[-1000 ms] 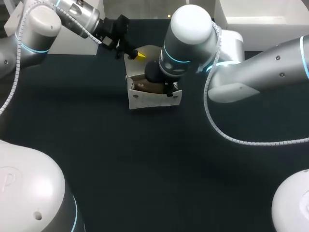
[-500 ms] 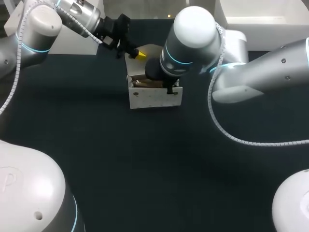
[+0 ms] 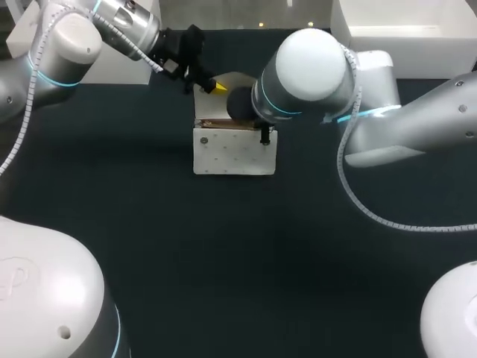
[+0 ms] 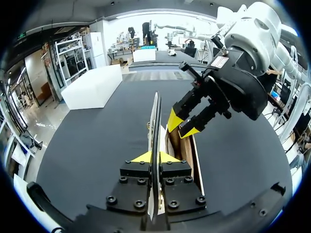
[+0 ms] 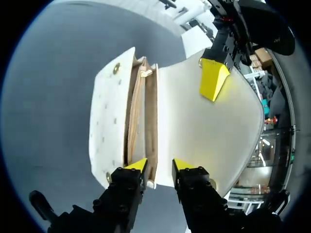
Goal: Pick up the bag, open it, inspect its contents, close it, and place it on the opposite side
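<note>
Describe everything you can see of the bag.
The bag is white, leather-looking, with small studs and a tan lining. It sits on the dark table, mouth open, its broad flap lifted back. The left hand is shut on the flap's edge; the right hand sits at one end of the mouth.

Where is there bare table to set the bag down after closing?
Widest bare stretch: the table in front of the bag, toward the robot's bases. Another lies left of the bag. Right of it, the right arm and cable overhang. Crowded at the bag itself: left pincer on its flap, right pincer at its end.
</note>
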You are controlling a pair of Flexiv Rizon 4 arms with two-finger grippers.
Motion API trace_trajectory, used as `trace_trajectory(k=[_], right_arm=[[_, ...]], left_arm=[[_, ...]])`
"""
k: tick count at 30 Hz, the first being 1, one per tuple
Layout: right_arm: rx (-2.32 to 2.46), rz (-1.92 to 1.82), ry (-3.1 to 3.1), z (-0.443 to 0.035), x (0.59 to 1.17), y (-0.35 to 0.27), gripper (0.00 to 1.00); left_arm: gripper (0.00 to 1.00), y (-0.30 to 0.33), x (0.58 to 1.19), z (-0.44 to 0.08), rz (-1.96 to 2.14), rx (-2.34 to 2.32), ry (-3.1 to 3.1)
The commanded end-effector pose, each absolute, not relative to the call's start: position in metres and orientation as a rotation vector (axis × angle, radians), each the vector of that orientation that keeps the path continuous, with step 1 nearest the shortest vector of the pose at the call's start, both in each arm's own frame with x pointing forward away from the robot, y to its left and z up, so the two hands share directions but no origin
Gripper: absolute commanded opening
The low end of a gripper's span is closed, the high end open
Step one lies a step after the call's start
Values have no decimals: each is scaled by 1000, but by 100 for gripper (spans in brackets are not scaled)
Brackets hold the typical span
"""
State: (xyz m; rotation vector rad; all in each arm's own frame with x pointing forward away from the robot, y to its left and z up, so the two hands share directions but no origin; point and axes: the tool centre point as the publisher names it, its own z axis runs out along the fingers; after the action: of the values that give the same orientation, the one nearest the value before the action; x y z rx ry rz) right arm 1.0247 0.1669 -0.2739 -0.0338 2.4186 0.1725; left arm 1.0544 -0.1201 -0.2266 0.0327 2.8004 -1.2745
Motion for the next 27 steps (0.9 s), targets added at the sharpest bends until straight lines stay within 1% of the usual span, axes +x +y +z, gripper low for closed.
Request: trace_trajectory(k=[1, 4, 7, 9, 11, 12, 27], right_arm=[[-28, 168, 2381, -267, 1014, 165, 31], [-24, 162, 2367, -264, 1011, 164, 28], [-17, 157, 2359, -264, 1007, 164, 22], [-9, 161, 2358, -266, 1006, 164, 15], [-1, 164, 2363, -270, 1004, 164, 4], [1, 164, 2366, -272, 1004, 164, 0], [41, 165, 2395, -295, 993, 164, 0]], left_arm=[[0, -122, 1055, -231, -1239, 16, 2773], [0, -121, 1059, -234, -1201, 17, 2748], [0, -121, 1063, -237, -1173, 42, 2711], [0, -122, 1066, -239, -1161, 52, 2684], [0, -122, 1068, -240, -1157, 70, 2658], [0, -122, 1069, -241, -1155, 79, 2640], [0, -119, 1094, -270, -1133, 185, 2475]])
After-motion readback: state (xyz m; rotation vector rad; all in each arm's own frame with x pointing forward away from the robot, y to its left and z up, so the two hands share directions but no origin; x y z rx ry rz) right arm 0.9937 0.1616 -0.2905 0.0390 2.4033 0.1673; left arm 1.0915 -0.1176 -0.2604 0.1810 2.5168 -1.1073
